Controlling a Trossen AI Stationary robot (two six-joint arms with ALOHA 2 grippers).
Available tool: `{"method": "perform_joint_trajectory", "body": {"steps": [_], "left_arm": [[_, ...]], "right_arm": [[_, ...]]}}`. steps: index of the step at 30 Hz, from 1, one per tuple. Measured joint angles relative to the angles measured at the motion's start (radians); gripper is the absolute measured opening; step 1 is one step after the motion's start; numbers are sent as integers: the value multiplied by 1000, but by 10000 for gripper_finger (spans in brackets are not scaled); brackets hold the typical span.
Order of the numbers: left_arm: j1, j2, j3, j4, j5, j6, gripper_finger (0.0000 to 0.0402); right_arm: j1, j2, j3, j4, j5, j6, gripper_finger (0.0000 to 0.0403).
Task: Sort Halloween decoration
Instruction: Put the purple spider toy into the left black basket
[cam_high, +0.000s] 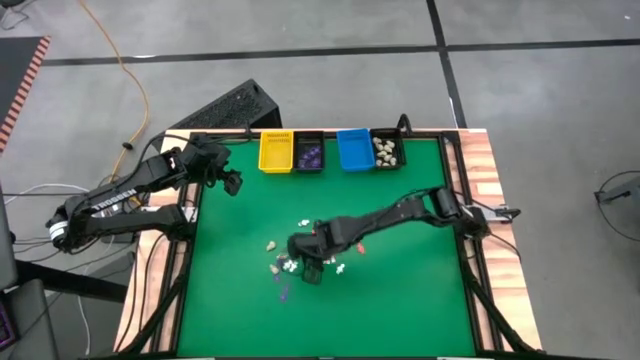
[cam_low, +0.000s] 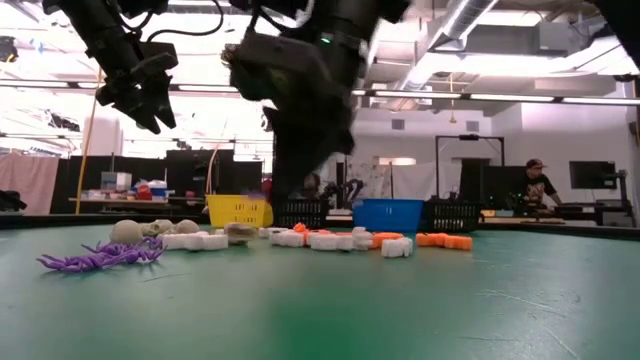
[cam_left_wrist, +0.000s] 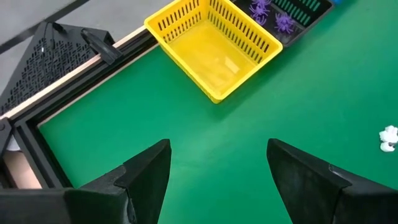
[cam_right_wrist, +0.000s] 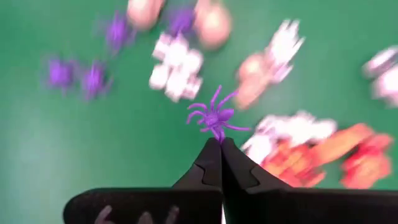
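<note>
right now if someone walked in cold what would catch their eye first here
The right gripper over the green table's middle, shut on a purple spider, above a scatter of white, orange and purple pieces. Then the row of bins along the far edge, the yellow bin empty, with the left gripper open near it.

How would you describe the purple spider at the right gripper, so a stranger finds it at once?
Find the pile of small pieces mid-way on the green table. The right gripper is above it, shut on a purple spider. Unlike the other purple spiders on the mat, this one hangs from the fingertips.
</note>
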Motion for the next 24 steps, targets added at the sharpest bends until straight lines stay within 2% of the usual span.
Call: {"method": "perform_joint_trajectory", "body": {"steps": [9, 20, 22, 24], "left_arm": [[0, 0, 0, 1, 11, 33, 256], [0, 0, 0, 1, 24, 64, 256], [0, 0, 0, 0, 24, 63, 256], [0, 0, 0, 1, 24, 60, 256]], "right_arm": [[-169, -3, 161, -64, 0, -134, 14], [-447, -6, 220, -67, 33, -156, 14], [-491, -6, 220, -68, 25, -136, 22], [-528, -6, 220, -74, 20, -123, 46]]}}
